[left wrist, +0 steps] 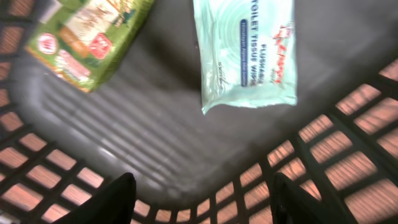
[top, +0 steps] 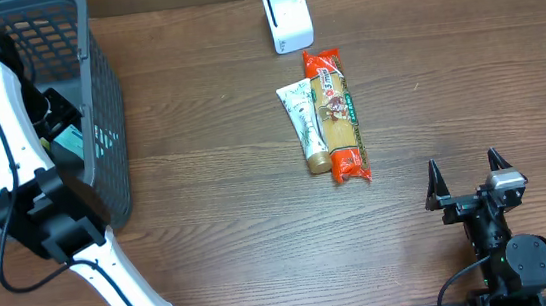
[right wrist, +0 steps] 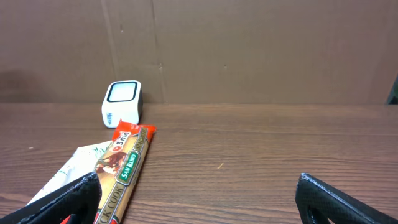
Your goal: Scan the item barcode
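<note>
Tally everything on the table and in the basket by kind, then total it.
Packets: 3 (long red-and-orange pasta packet, pale green wipes packet, green printed packet)
Tubes: 1 (white squeeze tube)
Scanners: 1 (white box-shaped barcode scanner)
Baskets: 1 (grey plastic mesh basket)
Total: 6

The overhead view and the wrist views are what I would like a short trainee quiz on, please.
1. True or false: the white box-shaped scanner sits inside the grey plastic mesh basket.
2. What lies alongside the long orange pasta packet? A) white squeeze tube B) blue mug C) metal can
3. Fill in: the ____ tool reaches into the basket.
Key: 1 false; 2 A; 3 left tool.
</note>
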Robot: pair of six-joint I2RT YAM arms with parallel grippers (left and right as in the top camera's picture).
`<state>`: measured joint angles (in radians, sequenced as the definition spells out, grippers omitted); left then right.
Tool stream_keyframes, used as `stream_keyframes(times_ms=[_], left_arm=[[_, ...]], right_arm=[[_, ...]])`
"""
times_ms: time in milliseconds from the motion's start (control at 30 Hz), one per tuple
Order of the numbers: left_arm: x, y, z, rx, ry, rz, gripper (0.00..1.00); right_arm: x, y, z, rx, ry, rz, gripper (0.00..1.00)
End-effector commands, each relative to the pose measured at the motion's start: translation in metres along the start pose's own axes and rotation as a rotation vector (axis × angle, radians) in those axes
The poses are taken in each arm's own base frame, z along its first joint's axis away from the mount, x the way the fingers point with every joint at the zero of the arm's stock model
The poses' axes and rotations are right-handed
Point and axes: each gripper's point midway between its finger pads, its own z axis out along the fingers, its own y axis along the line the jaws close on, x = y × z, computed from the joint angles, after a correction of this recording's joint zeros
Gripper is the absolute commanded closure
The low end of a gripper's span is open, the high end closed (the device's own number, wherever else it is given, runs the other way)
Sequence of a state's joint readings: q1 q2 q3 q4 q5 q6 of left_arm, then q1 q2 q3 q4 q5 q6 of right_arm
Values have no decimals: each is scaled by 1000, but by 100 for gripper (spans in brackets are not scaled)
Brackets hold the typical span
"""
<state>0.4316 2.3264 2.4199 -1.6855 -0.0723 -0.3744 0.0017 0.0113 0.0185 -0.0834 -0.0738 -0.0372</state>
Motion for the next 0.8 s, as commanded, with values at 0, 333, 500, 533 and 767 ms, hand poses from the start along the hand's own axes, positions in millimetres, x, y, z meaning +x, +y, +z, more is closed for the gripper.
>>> stream_keyframes(times_ms=[0, 333, 500, 533, 767], left_arm=[[3, 3, -49, 42, -119, 40, 38], [72, 29, -82, 58, -97, 45, 37], [88, 36, -68, 24, -35, 50, 82], [88, 36, -68, 24, -36, 49, 96], [102, 40, -92, 66, -97, 45, 96]], right_arm=[[2, 2, 0, -9, -2, -13, 0], [2, 2, 0, -9, -2, -13, 0], [2, 2, 0, -9, -2, -13, 0], [2, 2, 0, -9, -2, -13, 0], [2, 2, 0, -9, -2, -13, 0]])
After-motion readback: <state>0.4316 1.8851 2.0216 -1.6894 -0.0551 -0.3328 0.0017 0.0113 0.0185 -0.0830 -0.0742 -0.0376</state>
